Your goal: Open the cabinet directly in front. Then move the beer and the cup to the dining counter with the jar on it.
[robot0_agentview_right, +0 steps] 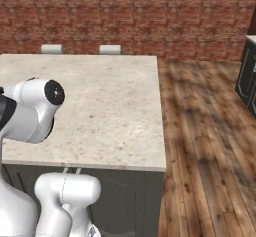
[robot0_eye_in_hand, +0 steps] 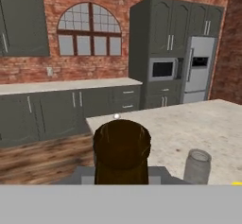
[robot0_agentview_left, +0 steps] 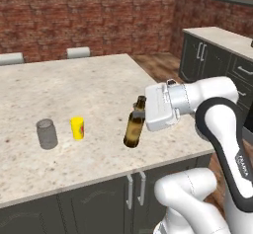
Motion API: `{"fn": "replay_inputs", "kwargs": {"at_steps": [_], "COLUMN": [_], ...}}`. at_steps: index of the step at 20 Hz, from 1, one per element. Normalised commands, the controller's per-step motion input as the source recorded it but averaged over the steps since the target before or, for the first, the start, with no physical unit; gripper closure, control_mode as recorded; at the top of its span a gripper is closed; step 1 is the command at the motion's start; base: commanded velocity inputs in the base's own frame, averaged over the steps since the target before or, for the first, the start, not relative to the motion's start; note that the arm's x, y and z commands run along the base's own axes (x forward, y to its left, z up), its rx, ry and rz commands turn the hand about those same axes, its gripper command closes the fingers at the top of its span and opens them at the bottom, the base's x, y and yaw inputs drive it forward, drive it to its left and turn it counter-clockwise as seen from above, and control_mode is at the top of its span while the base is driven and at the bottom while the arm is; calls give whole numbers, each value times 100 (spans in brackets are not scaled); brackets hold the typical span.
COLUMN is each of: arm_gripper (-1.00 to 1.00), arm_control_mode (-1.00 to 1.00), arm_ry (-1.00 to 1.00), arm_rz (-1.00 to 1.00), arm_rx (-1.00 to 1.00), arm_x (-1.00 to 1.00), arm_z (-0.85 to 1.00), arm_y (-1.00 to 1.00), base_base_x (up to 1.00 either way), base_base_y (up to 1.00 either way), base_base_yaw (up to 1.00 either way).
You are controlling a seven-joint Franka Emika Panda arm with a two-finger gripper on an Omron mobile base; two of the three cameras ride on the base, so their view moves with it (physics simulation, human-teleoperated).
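The beer (robot0_agentview_left: 134, 128), a brown bottle with a yellowish label, hangs tilted over the right front part of the dining counter (robot0_agentview_left: 74, 87). My gripper (robot0_agentview_left: 139, 105) is shut on its neck. I cannot tell whether its base touches the stone top. In the hand view the beer (robot0_eye_in_hand: 122, 148) shows from above, close up. The yellow cup (robot0_agentview_left: 77, 128) stands upright on the counter, left of the beer. Further left stands the grey jar (robot0_agentview_left: 47, 134), which also shows as the jar (robot0_eye_in_hand: 197, 166) in the hand view. A dark wall cabinet (robot0_eye_in_hand: 23, 22) with an arched door hangs far off.
Two pale chair backs (robot0_agentview_right: 52, 48) (robot0_agentview_right: 109, 49) stand at the counter's far side before the brick wall. Wooden floor (robot0_agentview_right: 210, 131) lies right of the counter. A narrower counter over dark low cabinets (robot0_agentview_left: 217, 55) runs at the right. A fridge (robot0_eye_in_hand: 198, 69) and tall cabinets stand far off.
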Motion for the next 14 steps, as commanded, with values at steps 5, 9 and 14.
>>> {"fn": "replay_inputs", "kwargs": {"at_steps": [5, 9, 14], "arm_gripper": [100, 100, 100], "arm_control_mode": [-100, -100, -100], "arm_ry": [0, -3, 0], "arm_rz": [0, 0, 0], "arm_rx": [0, 0, 0], "arm_x": [10, 48, 80], "arm_z": [-1, -10, -27], "arm_y": [0, 0, 14], "base_base_x": [2, 0, 0], "base_base_y": [0, 0, 0], "base_base_yaw": [0, 0, 0]}}
